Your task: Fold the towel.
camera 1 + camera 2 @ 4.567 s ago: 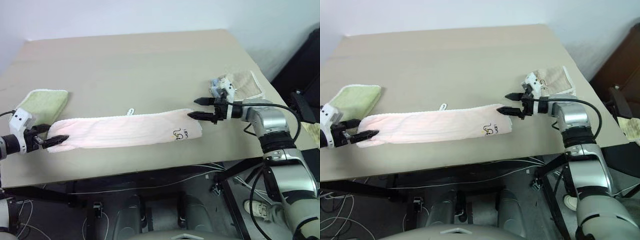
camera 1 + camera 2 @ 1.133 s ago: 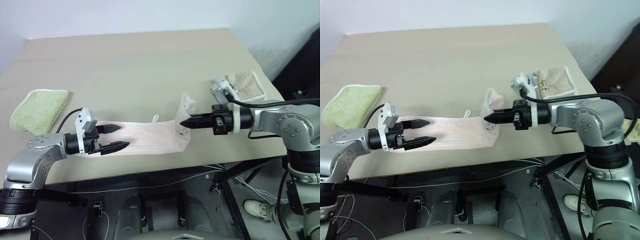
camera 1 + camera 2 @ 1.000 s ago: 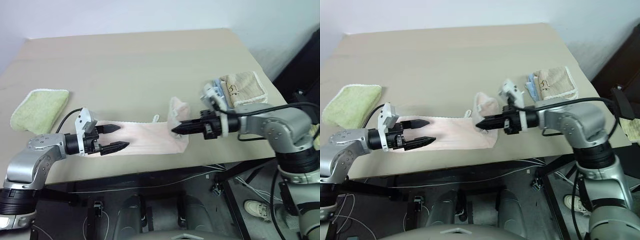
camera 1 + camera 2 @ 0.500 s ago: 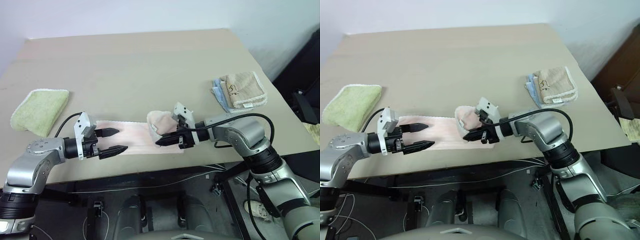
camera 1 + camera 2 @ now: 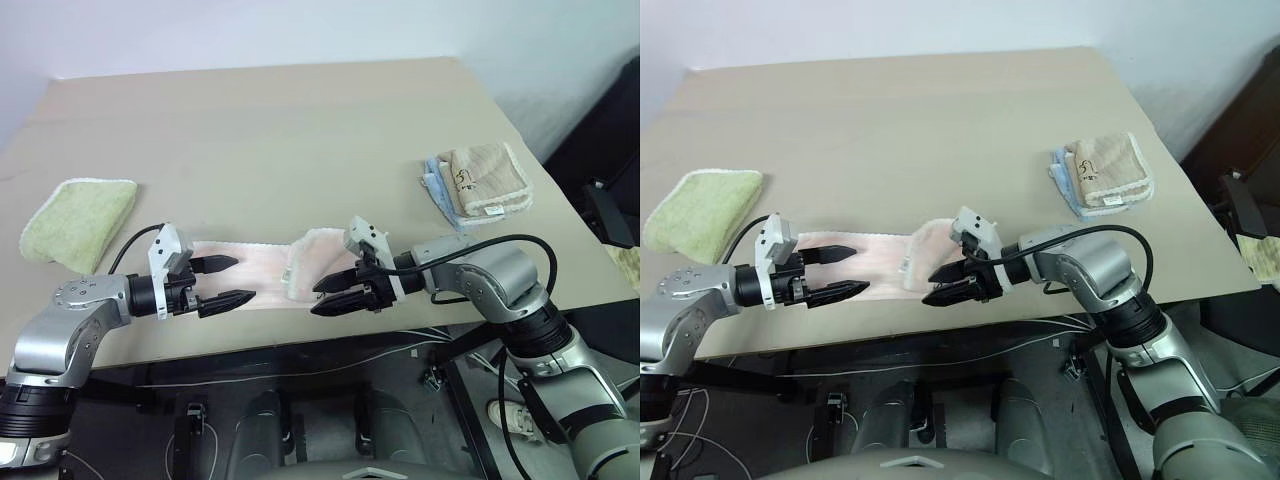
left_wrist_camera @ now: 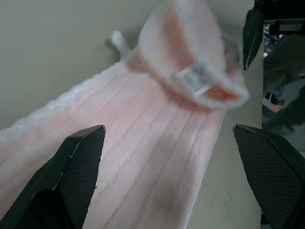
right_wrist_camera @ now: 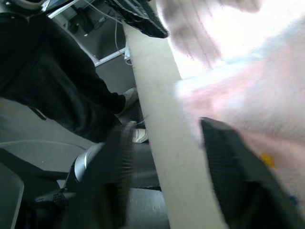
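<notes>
1. A beige table (image 5: 300, 120) is seen from above by the head camera, with the robot's two arms reaching in over its near edge
2. The towel (image 5: 262, 283), pale pink, lies as a long strip close to the near edge of the table, between the two grippers
3. The towel's right end is doubled back over the strip, forming a soft raised hump, and a small white tag (image 6: 191, 78) shows on that folded part in the left wrist view
4. The right gripper (image 5: 333, 296) is just beside the folded end, pointing toward the robot's left, with its two black fingers spread apart and nothing between them
5. The left gripper (image 5: 226, 281) is at the strip's left end, pointing toward the right, its fingers spread wide above the pink cloth and not pinching it
6. A light green towel (image 5: 78, 220) lies folded near the left edge of the table, apart from the pink one
7. A small stack of tan and blue towels (image 5: 480, 182) sits near the right edge of the table, well apart from the right gripper
</notes>
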Controlling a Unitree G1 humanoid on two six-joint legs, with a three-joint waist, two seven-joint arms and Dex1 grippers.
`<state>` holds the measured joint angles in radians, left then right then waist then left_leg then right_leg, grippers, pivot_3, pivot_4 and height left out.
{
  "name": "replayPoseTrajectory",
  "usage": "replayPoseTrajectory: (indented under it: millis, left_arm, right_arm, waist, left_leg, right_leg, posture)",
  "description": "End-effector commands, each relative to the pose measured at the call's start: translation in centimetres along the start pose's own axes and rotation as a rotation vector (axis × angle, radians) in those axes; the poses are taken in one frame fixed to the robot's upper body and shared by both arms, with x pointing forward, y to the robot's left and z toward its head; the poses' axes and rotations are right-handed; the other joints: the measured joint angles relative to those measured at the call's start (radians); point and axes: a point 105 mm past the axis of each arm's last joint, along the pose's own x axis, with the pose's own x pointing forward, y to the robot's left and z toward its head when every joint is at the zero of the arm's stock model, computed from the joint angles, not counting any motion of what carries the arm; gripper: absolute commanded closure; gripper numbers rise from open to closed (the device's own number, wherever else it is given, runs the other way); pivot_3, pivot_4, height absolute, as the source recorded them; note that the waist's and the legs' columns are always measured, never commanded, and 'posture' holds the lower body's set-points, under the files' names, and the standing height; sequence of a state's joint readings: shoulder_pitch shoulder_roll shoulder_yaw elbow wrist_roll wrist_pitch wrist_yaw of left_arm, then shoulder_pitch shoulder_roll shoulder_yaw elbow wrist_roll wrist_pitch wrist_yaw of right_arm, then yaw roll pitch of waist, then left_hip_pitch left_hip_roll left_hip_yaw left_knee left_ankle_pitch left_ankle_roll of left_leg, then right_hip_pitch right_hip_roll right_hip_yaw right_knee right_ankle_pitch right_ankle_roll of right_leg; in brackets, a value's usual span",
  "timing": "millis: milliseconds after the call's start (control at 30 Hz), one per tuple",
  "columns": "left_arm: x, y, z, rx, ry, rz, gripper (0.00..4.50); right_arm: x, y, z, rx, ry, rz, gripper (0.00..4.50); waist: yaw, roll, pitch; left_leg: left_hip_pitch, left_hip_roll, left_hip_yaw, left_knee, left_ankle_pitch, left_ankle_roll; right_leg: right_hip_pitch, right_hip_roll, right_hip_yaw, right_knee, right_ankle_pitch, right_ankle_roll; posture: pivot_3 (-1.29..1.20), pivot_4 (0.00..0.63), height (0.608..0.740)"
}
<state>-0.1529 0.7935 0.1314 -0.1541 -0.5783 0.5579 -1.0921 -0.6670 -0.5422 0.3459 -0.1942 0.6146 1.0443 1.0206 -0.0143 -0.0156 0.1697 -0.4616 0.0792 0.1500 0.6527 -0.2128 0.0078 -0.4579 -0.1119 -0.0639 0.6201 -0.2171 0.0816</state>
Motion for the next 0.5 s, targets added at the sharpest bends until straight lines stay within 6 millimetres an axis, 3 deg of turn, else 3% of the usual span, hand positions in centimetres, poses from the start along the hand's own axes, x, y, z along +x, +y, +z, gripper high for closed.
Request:
replayPoseTrajectory:
  millis: [33, 133, 267, 367, 500]
  left_arm:
    - [-0.3, 0.1, 1.0, 0.051, -0.012, -0.004, 0.00]
    - [-0.4, -0.3, 2.4, 0.050, -0.073, -0.032, 0.00]
    - [-0.6, -0.9, 4.8, 0.025, -0.173, -0.078, 0.00]
    - [-0.2, -1.1, 6.3, 0.015, -0.233, -0.108, 0.00]
    - [1.4, -1.5, 6.4, 0.014, -0.246, -0.158, 0.93]
  right_arm:
    - [-0.9, 0.3, 1.8, -0.007, -0.095, 0.009, 1.14]
    - [-2.5, 1.4, 2.2, 0.028, -0.159, 0.075, 1.14]
    - [-3.8, 1.4, 2.4, 0.010, -0.211, 0.040, 1.14]
    - [-4.4, 0.8, 3.2, -0.032, -0.309, -0.031, 1.71]
    - [-4.7, -1.5, 3.3, -0.012, -0.362, -0.173, 3.07]
  waist:
    - [0.001, 0.000, 0.000]
    - [0.005, 0.000, 0.000]
    - [0.004, -0.001, 0.000]
    - [0.003, -0.001, 0.000]
    - [0.000, 0.000, 0.000]
  left_leg:
    - [0.000, 0.000, 0.000, 0.000, 0.000, 0.000]
    - [0.000, 0.000, 0.000, 0.000, 0.000, 0.000]
    - [0.000, 0.000, 0.000, 0.000, 0.000, 0.000]
    - [0.001, 0.000, -0.001, 0.001, 0.000, 0.000]
    - [0.002, 0.000, -0.001, 0.001, 0.001, -0.001]
  right_leg:
    - [0.000, 0.000, 0.000, 0.000, 0.000, 0.000]
    - [0.000, 0.000, 0.000, 0.000, 0.000, 0.000]
    - [0.001, 0.000, 0.000, -0.001, 0.000, 0.000]
    - [0.001, 0.000, 0.000, 0.001, 0.000, 0.000]
    - [0.003, 0.001, 0.000, 0.001, 0.001, 0.003]
  posture:
    - [0.00, 0.150, 0.740]
    - [0.00, 0.150, 0.740]
    - [0.00, 0.150, 0.740]
    - [0.00, 0.150, 0.740]
    - [0.00, 0.150, 0.740]
